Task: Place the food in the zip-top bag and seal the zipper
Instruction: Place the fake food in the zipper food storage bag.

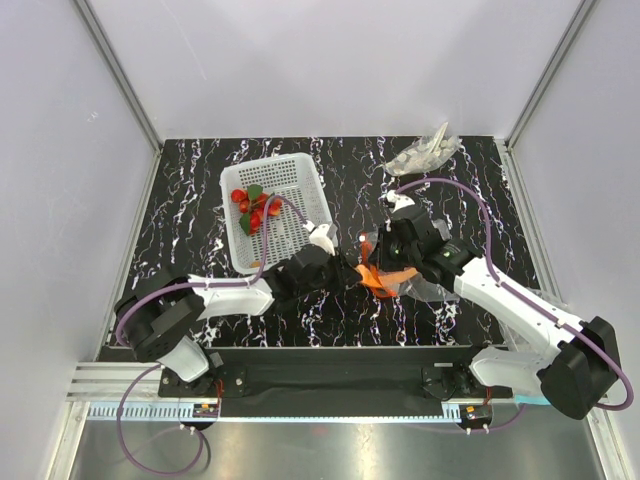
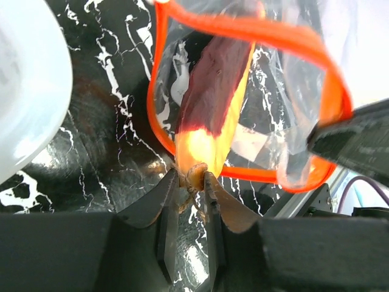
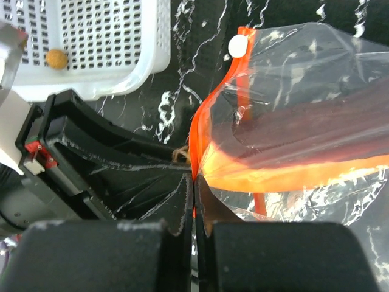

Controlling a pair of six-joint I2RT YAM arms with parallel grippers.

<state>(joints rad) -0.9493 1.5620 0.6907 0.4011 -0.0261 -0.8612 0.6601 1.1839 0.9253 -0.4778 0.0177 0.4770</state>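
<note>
Food (image 2: 213, 91) (stem in left tool (image 2: 193, 176)) inside zip-top bag (image 3: 304, 73); right tool (image 3: 194, 182) pinches zipper (image 2: 243, 27).

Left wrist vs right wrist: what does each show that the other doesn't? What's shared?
Left wrist only: the zipper spread into an open loop, and the left gripper pinching the stem end of the long red-orange piece. Right wrist only: the right gripper shut on the zipper's edge, plus a small brown ball in the white basket. Both: the zip-top bag with that piece partly inside.
</note>
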